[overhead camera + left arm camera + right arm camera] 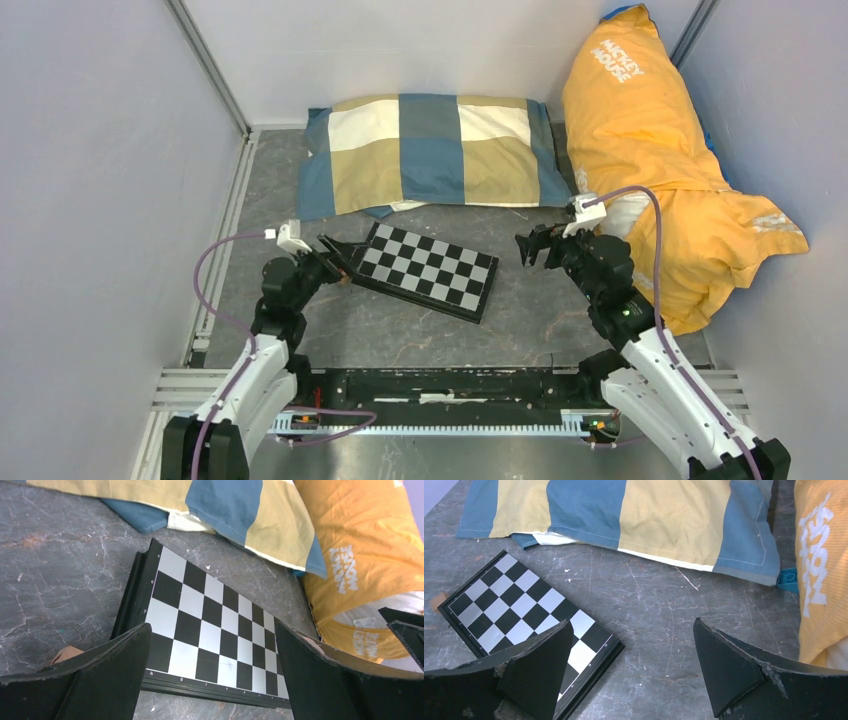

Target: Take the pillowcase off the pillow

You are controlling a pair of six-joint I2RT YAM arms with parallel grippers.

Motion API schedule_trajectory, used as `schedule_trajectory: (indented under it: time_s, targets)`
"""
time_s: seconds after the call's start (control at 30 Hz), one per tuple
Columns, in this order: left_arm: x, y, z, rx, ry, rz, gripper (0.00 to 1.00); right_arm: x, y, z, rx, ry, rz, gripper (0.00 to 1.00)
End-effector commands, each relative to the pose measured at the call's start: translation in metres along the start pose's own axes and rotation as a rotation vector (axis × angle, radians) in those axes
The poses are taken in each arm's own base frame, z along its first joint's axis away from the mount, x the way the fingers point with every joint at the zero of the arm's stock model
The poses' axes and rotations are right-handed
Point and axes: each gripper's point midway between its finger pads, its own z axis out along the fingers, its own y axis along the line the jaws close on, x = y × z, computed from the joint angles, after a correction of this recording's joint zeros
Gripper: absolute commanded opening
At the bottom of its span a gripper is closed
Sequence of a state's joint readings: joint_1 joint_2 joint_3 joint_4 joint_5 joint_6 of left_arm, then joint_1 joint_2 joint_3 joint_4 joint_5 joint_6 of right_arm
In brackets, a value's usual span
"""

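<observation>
The pillowcase (pixel 432 150), in blue, tan and cream checks, lies flat at the back of the table and covers the pillow. Only a sliver of cream pillow (pixel 555 539) shows at its near edge. The pillowcase also shows in the left wrist view (pixel 225 505) and the right wrist view (pixel 634 515). My left gripper (pixel 335 255) is open and empty, hovering at the left end of the checkerboard, short of the pillowcase. My right gripper (pixel 533 245) is open and empty over bare table, in front of the pillowcase's right end.
A black-and-white checkerboard (pixel 428 269) lies between the grippers. A big orange "Mickey Mouse" bundle (pixel 650 150) fills the back right, close to the right arm. A small blue block (pixel 789 579) sits by the pillowcase's right corner. Walls close in left, right and back.
</observation>
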State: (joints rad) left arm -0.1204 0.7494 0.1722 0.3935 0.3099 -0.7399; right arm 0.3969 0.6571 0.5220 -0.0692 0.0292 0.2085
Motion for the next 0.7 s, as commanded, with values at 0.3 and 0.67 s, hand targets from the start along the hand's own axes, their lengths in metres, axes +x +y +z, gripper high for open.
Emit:
schedule_trajectory:
  time_s: [0.3, 0.67]
  targets:
    - [-0.012, -0.011, -0.013, 0.043, -0.073, 0.083, 1.0, -0.013, 0.027, 0.018, -0.137, -0.026, 0.035, 0.98]
    - [-0.003, -0.01, -0.007, 0.049, -0.016, 0.069, 1.0, -0.024, 0.033, 0.091, 0.03, 0.092, -0.13, 0.98]
